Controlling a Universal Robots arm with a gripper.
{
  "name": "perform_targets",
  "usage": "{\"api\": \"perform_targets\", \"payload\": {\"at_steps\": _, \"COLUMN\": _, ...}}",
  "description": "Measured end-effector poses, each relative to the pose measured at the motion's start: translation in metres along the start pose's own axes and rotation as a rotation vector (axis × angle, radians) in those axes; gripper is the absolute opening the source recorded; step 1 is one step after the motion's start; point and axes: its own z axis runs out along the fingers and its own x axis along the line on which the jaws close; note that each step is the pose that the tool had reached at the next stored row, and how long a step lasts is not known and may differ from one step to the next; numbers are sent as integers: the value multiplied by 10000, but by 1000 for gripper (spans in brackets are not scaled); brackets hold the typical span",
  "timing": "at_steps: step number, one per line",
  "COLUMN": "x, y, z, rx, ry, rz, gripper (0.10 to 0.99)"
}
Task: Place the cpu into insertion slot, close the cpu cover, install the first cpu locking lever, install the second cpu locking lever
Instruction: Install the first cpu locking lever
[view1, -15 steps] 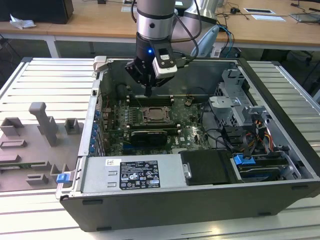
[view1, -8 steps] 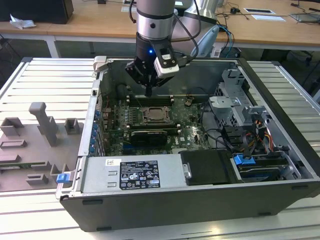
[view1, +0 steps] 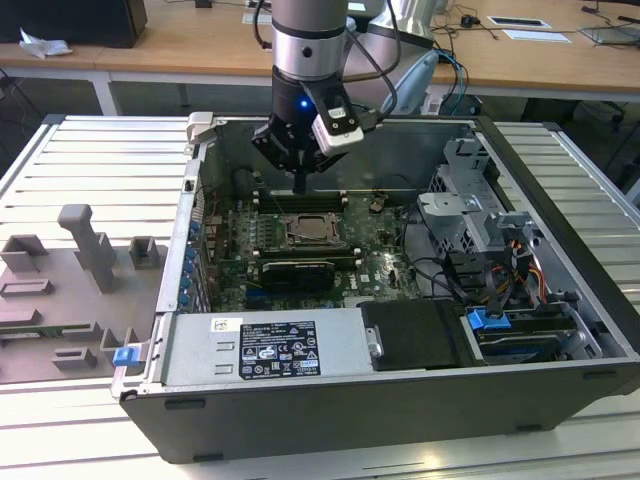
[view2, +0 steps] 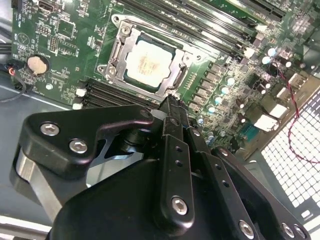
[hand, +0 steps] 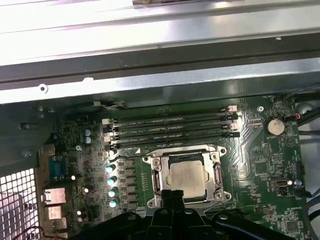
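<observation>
No text can be read with any certainty. The black label (view1: 277, 348) on the grey power supply box (view1: 200, 352) at the front of the computer case carries rows of white print and a few small emblems, all too small to make out. In both wrist views the cpu (view2: 149, 62) (hand: 186, 176) bears faint engraved lines across its pale metal top, and no character in them can be told. The green circuit board (view2: 60, 47) is dotted with tiny white printed marks beside its parts, none of which resolves into a letter or a number.
</observation>
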Motion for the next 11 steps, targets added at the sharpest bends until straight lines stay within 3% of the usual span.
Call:
{"api": "perform_targets", "payload": {"at_steps": 6, "x": 11, "y": -1, "z": 10, "rx": -13, "ry": -124, "rz": -457, "gripper": 106}}
{"api": "perform_targets", "payload": {"at_steps": 11, "x": 22, "y": -3, "z": 14, "rx": -15, "ry": -143, "rz": -898, "gripper": 106}}
